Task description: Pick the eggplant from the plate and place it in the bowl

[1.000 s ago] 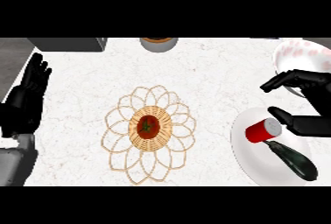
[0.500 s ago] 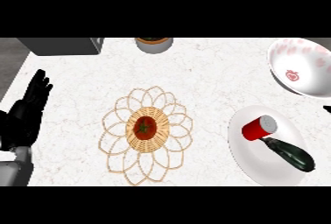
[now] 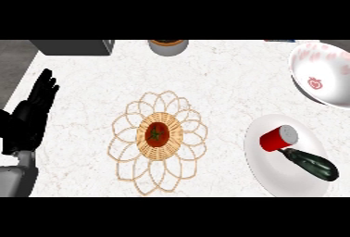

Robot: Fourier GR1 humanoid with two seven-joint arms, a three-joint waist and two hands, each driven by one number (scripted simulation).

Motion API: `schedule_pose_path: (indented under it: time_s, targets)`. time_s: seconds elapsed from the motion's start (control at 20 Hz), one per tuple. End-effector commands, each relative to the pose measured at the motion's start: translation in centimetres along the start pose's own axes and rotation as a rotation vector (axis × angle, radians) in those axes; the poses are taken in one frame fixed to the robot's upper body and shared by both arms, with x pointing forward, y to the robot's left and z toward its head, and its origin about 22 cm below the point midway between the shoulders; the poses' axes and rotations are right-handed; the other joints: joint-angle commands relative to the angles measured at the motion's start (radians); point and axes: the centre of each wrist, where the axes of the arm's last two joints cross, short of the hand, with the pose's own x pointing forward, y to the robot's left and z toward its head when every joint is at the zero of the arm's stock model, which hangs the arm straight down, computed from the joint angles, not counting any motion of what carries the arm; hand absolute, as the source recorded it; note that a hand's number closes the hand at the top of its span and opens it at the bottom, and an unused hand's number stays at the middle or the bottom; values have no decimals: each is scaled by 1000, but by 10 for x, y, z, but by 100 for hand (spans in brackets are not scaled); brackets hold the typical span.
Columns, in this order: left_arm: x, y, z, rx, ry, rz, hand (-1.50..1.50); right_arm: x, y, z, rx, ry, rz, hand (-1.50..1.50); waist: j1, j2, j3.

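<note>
- Head view, looking steeply down on a white marbled tabletop (image 3: 226, 78).
- The left robot hand (image 3: 31, 118) shows at the left edge, fingers straight and spread, pointing up the picture, holding nothing and touching none of the objects.
- The right robot hand shows nowhere in this view.
- The eggplant (image 3: 312, 163), dark green and glossy, lies on the white plate (image 3: 273, 173) at the lower right, slanting toward the plate's right rim.
- A red can (image 3: 278, 138) with a pale top stands upright on the same plate, just beside the eggplant's upper end; whether the two touch cannot be told.
- The bowl (image 3: 321, 74), white with red markings inside, sits at the upper right, near the plate and cut by the right edge.
- A woven petal-shaped mat (image 3: 126, 139) lies at the middle, with a red tomato (image 3: 158, 134) on its centre.
- A grey cup (image 3: 168, 46) stands at the top edge, with a dark box (image 3: 71, 46) to its left.
</note>
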Motion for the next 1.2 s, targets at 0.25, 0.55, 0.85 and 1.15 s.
schedule_pose_path:
  time_s: [0.25, 0.55, 0.85, 1.15]
  targets:
    - [3, -11, -3, -18, 2, 0, 0, 52, -24, -56, 246, 73, 182, -150, 20, 5, 0]
    - [-5, -20, 12, -32, -21, 6, 0, 59, 23, -105, 448, 181, 304, -150, 38, 7, -1]
    - [0, -10, -2, 0, -1, 3, 0, 54, 39, -117, 641, 190, 294, -150, 9, 2, 0]
    - [-11, -8, 0, 5, 8, -3, 0, 44, 75, -131, 776, 258, 393, -150, 4, 1, 0]
